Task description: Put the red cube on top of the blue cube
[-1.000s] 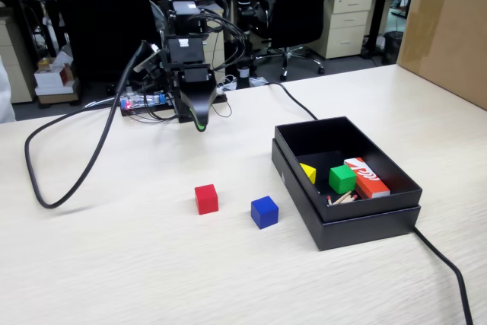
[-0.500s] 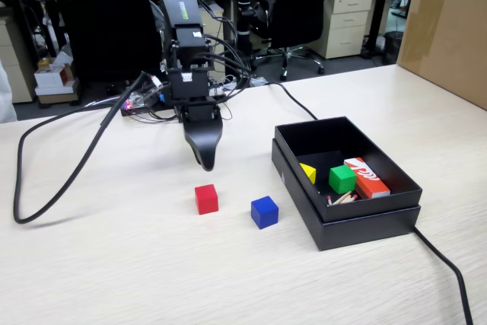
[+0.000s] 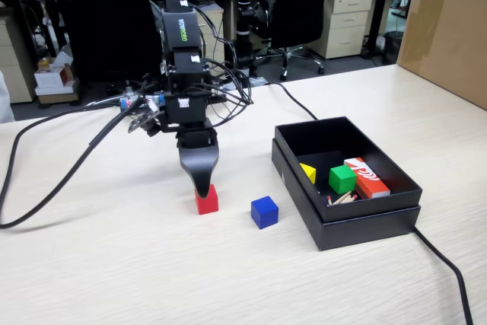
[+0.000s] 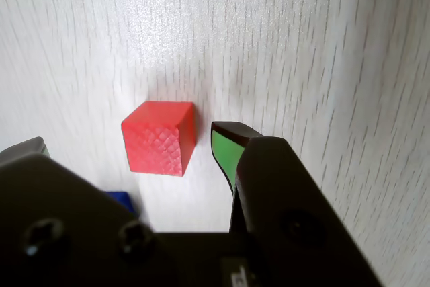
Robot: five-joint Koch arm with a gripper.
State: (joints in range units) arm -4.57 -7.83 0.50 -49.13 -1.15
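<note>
The red cube [image 3: 206,199] is plain matte red, with a fine scale-like texture on one face in the wrist view, and the blue cube [image 3: 264,211] is solid deep blue. The gripper [image 3: 202,186] is black with a green pad [image 4: 224,154]; the table [image 3: 114,264] is pale wood-grain. The black box [image 3: 346,222] holds a green cube [image 3: 342,179], a yellow block [image 3: 308,173] and a red-orange box with white lettering [image 3: 367,177]
</note>
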